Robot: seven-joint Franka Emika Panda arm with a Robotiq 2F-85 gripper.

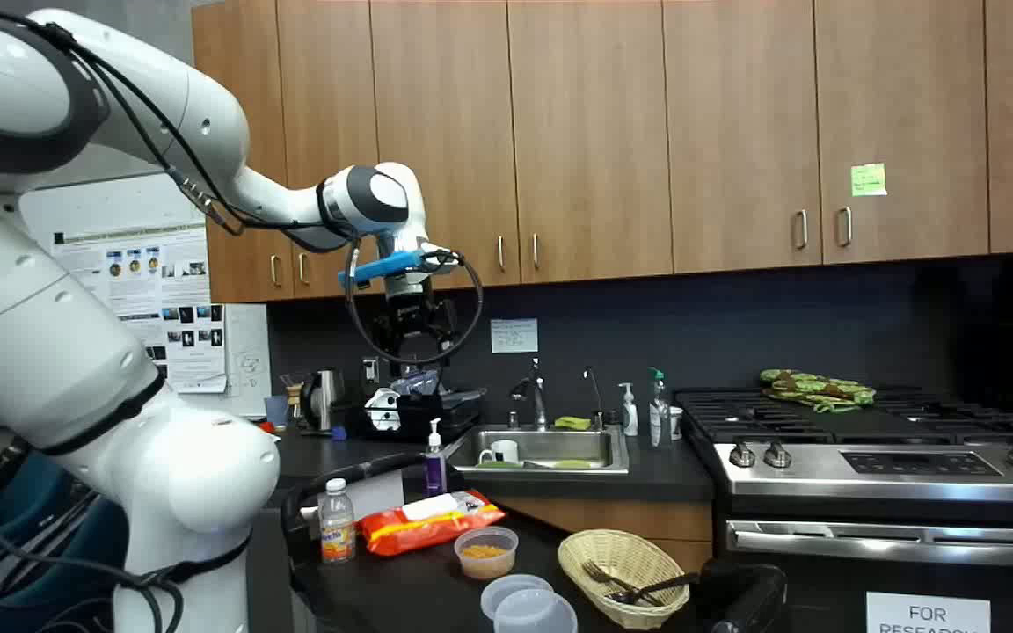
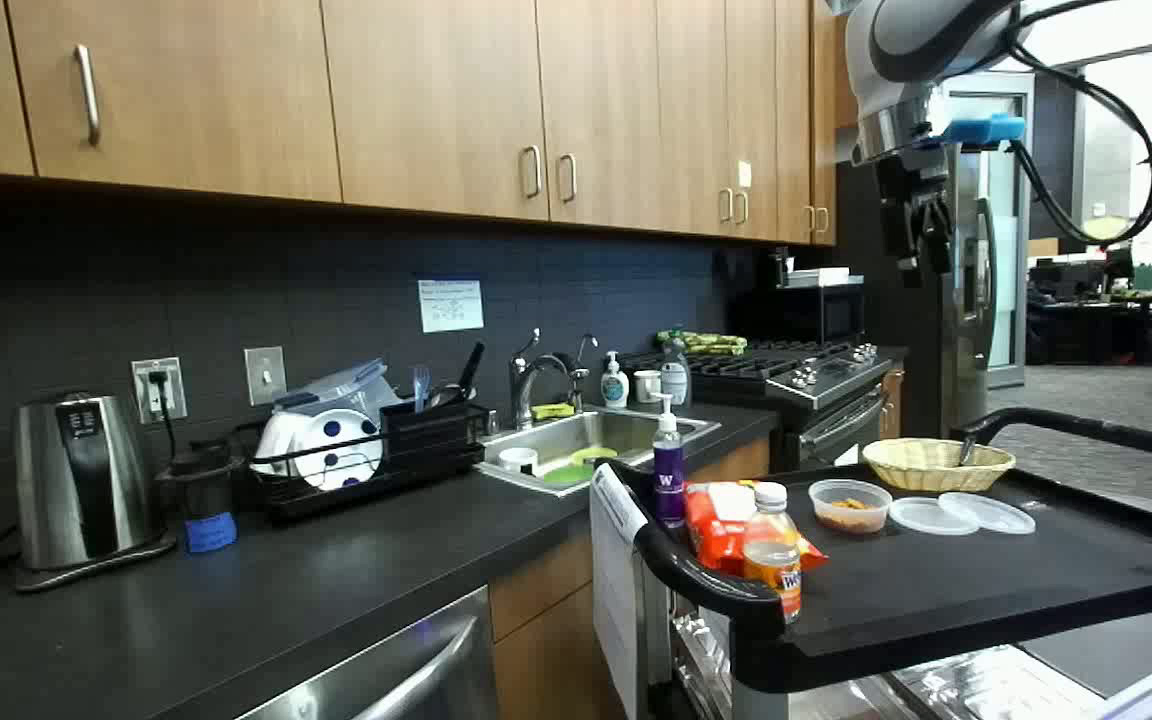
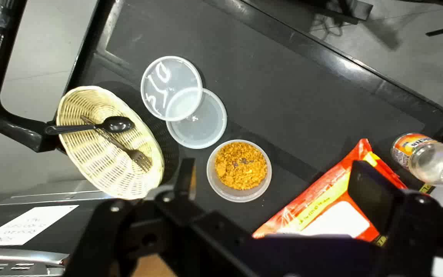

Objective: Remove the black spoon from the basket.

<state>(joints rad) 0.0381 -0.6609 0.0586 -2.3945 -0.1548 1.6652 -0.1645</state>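
Note:
The black spoon (image 3: 118,124) lies in the tan woven basket (image 3: 76,115) in the wrist view, its handle sticking out over the basket's rim. A dark fork (image 3: 139,157) lies beside and partly under it. In both exterior views the basket (image 1: 581,552) (image 2: 916,472) stands on the black cart, and part of the spoon (image 1: 672,582) (image 2: 966,450) shows at its edge. My gripper (image 3: 275,175) is open with nothing between its fingers. In both exterior views the gripper (image 1: 419,338) (image 2: 921,250) hangs high above the cart, well apart from the basket.
On the cart are two overlapping clear lids (image 3: 172,86), a tub of orange crumbs (image 3: 240,167), a red bag (image 3: 313,215), a clear bottle (image 3: 423,157) and a purple pump bottle (image 2: 669,480). A black cart handle (image 3: 17,125) rises beside the basket. The stove (image 1: 876,475) stands behind.

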